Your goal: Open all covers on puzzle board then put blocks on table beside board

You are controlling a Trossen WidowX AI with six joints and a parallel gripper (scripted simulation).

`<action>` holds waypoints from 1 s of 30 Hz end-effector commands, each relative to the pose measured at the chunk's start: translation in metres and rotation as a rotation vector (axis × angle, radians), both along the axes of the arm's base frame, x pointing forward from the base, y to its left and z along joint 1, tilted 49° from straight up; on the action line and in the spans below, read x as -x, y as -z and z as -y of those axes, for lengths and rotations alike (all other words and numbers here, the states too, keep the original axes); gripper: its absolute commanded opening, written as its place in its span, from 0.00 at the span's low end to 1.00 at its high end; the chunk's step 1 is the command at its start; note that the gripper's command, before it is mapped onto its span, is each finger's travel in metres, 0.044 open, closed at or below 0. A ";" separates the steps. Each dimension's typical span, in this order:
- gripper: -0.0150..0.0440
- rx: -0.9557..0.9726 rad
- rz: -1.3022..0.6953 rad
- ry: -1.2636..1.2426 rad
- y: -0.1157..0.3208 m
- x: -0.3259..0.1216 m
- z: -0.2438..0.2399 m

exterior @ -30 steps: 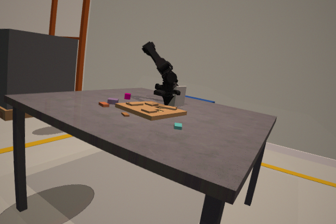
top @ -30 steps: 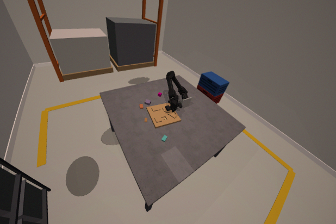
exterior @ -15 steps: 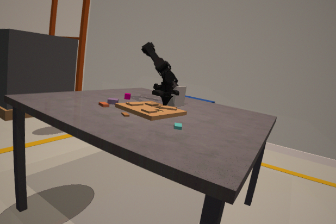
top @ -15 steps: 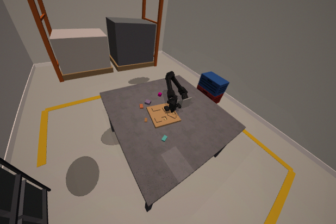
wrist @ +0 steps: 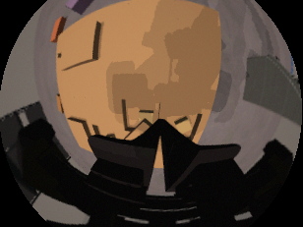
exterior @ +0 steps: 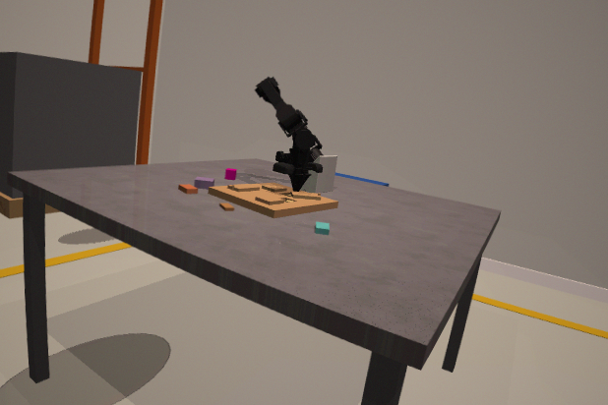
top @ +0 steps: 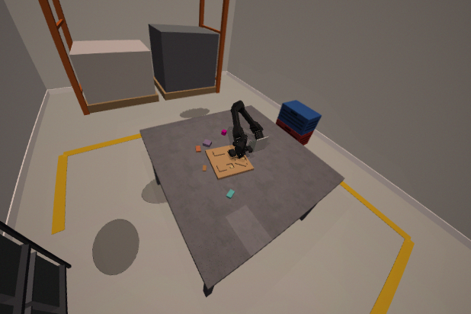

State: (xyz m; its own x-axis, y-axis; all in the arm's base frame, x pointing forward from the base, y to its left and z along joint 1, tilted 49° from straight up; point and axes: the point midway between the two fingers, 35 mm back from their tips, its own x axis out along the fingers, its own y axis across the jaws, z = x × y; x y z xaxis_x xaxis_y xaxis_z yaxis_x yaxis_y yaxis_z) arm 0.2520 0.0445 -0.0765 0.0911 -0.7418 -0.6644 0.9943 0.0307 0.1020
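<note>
Board heading: in the top view, left edge of the puzzle board (top: pixel 225 159) (exterior: pixel 266 209) (wrist: pixel 133 38) running from 11 to 5 o'clock; long axis hard to tell.
Board place: flat on the tabletop (top: pixel 274 185) (exterior: pixel 384 254), under and around the fingers (top: pixel 239 156) (exterior: pixel 297 190), mostly toward their 8 o'clock.
Fingers: together, pointing down, clamped on nothing; contact with board unclear.
Blocks, from board centre: magenta block (top: pixel 224 132) (exterior: pixel 230 174) at 12; purple block (top: pixel 206 143) (exterior: pixel 205 183) and orange block (top: pixel 198 148) (exterior: pixel 188 189) (wrist: pixel 57 30) near 10; small brown block (top: pixel 204 168) (exterior: pixel 226 206) at 9; teal block (top: pixel 230 193) (exterior: pixel 322 228) at 6.
In the way: black arm (top: pixel 237 120) (exterior: pixel 292 121), hiding part of the board; grey panel (top: pixel 260 144) (exterior: pixel 328 175) (wrist: pixel 272 87) upright at 2.
</note>
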 end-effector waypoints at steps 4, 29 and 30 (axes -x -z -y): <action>0.25 0.002 -0.001 -0.002 0.002 -0.010 -0.003; 0.25 0.001 0.000 -0.002 0.013 -0.032 -0.015; 0.25 0.001 0.000 -0.002 0.013 -0.032 -0.015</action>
State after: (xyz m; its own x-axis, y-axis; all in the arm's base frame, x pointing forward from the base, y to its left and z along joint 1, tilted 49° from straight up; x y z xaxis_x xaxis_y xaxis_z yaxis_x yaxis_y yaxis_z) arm 0.2809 0.0584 -0.0879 0.0920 -0.7410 -0.6651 0.9940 0.0291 0.1051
